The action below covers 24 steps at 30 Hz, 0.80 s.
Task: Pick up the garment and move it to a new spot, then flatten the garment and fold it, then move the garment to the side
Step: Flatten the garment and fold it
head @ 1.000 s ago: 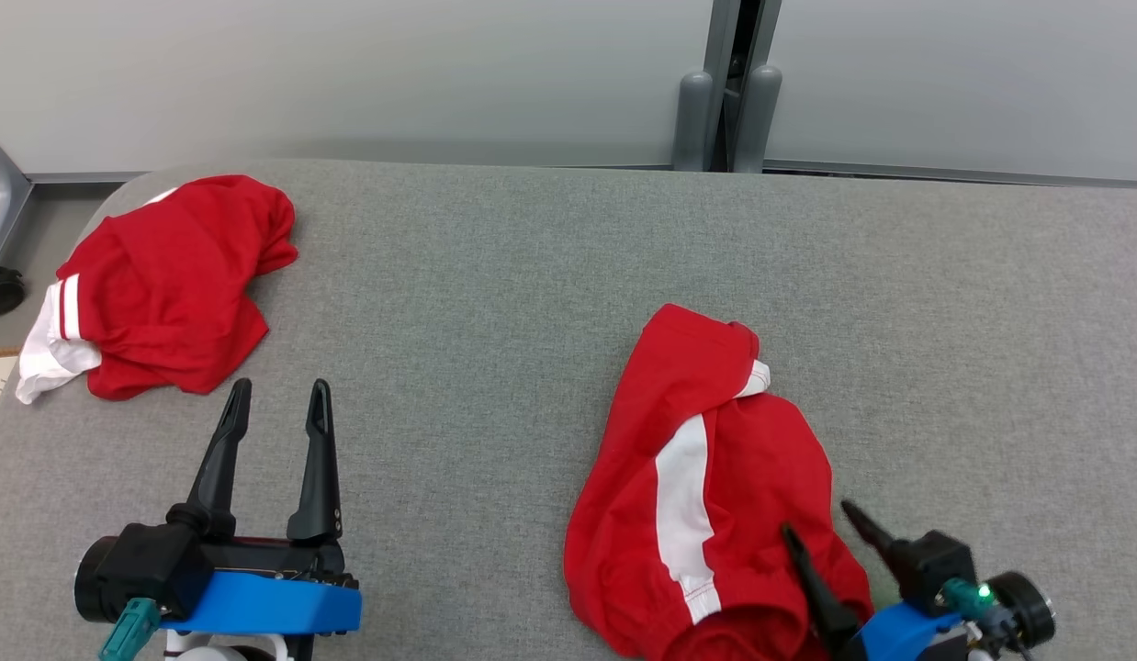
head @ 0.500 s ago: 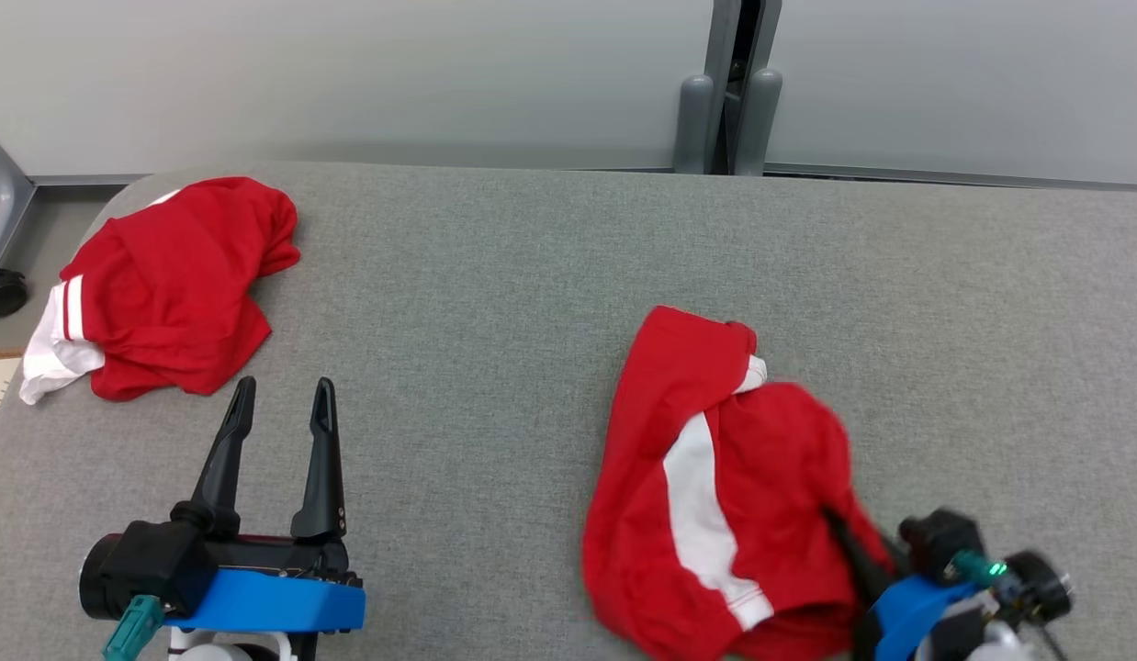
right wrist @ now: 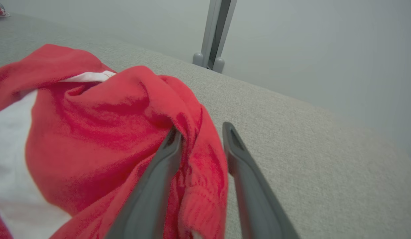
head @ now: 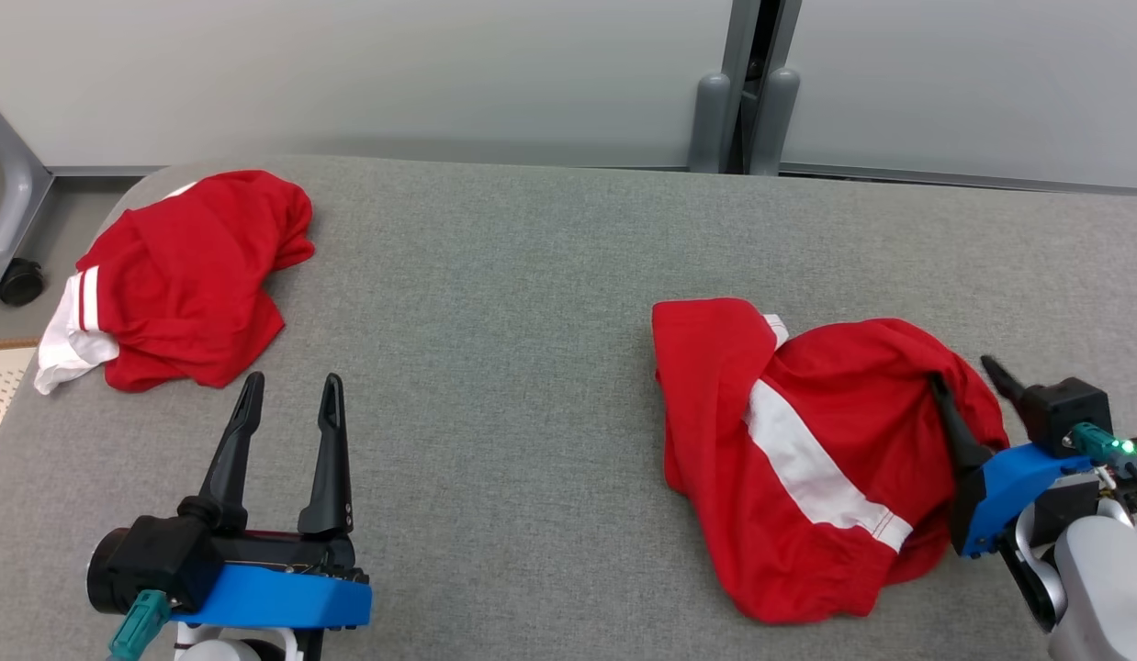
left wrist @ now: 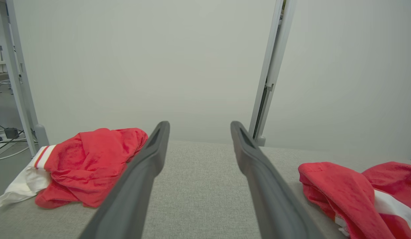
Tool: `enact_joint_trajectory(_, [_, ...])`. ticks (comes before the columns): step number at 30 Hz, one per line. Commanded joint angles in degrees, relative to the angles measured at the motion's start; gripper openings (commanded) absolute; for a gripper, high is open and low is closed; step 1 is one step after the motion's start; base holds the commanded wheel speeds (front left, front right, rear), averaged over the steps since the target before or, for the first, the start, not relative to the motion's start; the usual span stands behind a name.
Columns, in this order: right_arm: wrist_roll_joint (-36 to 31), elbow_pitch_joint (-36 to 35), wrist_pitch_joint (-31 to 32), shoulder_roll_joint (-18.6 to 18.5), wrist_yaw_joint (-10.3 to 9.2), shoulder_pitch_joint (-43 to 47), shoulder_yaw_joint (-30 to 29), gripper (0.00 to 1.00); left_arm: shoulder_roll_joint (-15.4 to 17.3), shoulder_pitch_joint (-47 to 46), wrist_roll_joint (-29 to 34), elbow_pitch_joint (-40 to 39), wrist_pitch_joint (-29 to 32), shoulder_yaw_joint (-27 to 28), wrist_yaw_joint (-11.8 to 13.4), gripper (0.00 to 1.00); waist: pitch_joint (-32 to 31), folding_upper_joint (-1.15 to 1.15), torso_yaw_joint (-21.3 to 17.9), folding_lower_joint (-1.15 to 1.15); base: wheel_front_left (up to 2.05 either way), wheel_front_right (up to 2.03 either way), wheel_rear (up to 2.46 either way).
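The garment (head: pixel 807 441), red with a broad white stripe, is lying crumpled on the right half of the grey padded table (head: pixel 532 321), towards its near edge. Its right side is rising in a hump up to the right gripper (head: pixel 962 369), while the rest is spreading leftward and nearward in loose folds. The right gripper is reaching in from the near right with its fingers partly apart. In the right wrist view a fold of red cloth is sitting between them: the left finger (right wrist: pixel 159 172) is pressing against the fabric, and the right finger (right wrist: pixel 245 172) is standing at the cloth's edge over bare table. Whether the fold is being pinched or only draping there, I cannot tell. The left gripper (head: pixel 293 378) is hovering over the near left of the table, released, its two dark fingers spread wide with nothing between them, pointing towards the far side. A second red garment (head: pixel 183 275) with white trim is lying bunched at the far left corner, well apart from both grippers. A black caster (head: pixel 19 280) is showing on the floor beyond the table's left edge.
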Motion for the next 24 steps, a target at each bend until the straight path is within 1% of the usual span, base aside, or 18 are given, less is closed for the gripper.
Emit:
enact_joint_trajectory(1, [0.18, 0.47, -1.23, 0.55, -0.03, -1.15, -0.57, 1.0, 0.18, 0.17, -0.06, 0.1, -0.19, 0.0, 0.17, 1.0, -0.2, 0.0, -0.31, 0.0, 0.0, 0.0, 0.0])
enact_joint_trajectory(4, [-0.42, 0.62, -3.85, 1.79, -0.03, -1.31, -1.93, 1.0, 0.18, 0.53, 0.25, 0.13, -0.19, 0.38, 0.16, 1.0, -0.79, 0.0, -1.1, 0.0, 0.0, 0.0, 0.0])
enact_joint_trajectory(8, [-0.67, -2.27, -7.02, 4.32, -0.03, 0.29, -4.55, 1.0, 0.18, 0.93, 0.65, 0.17, -0.19, 0.61, -0.02, 1.0, -1.66, 0.0, -2.25, 0.0, 0.0, 0.0, 0.0])
enact_joint_trajectory(14, [-1.67, -12.42, -8.65, 10.08, -0.03, 6.52, -9.28, 1.0, 0.19, 1.44, 0.81, -0.04, -0.19, 0.43, -0.24, 1.0, -2.17, 0.0, -3.28, 0.0, 0.0, 0.0, 0.0])
enact_joint_trajectory(17, [-1.98, -19.12, -8.73, 13.34, -0.03, 11.09, -11.57, 1.0, 0.18, 1.52, 0.94, -0.12, -0.19, 0.4, -0.38, 1.0, -2.13, 0.0, -3.45, 0.0, 0.0, 0.0, 0.0])
enact_joint_trajectory(19, [-2.38, -22.76, -8.73, 14.88, -0.03, 14.66, -12.26, 1.0, 0.18, 1.48, 1.03, -0.19, -0.19, 0.41, -0.34, 1.0, -2.06, 0.0, -3.47, 0.0, 0.0, 0.0, 0.0])
enact_joint_trajectory(20, [-2.38, -22.76, -8.73, 14.88, -0.03, 14.66, -12.26, 1.0, 0.18, 1.48, 1.03, -0.19, -0.19, 0.41, -0.34, 1.0, -2.06, 0.0, -3.47, 0.0, 0.0, 0.0, 0.0])
enact_joint_trajectory(24, [-2.27, -26.28, -8.76, 16.49, -0.03, 19.39, -12.54, 1.0, 0.18, 1.58, 1.31, -0.2, -0.19, 0.68, -0.5, 1.0, -1.92, 0.0, -3.66, 0.0, 0.0, 0.0, 0.0])
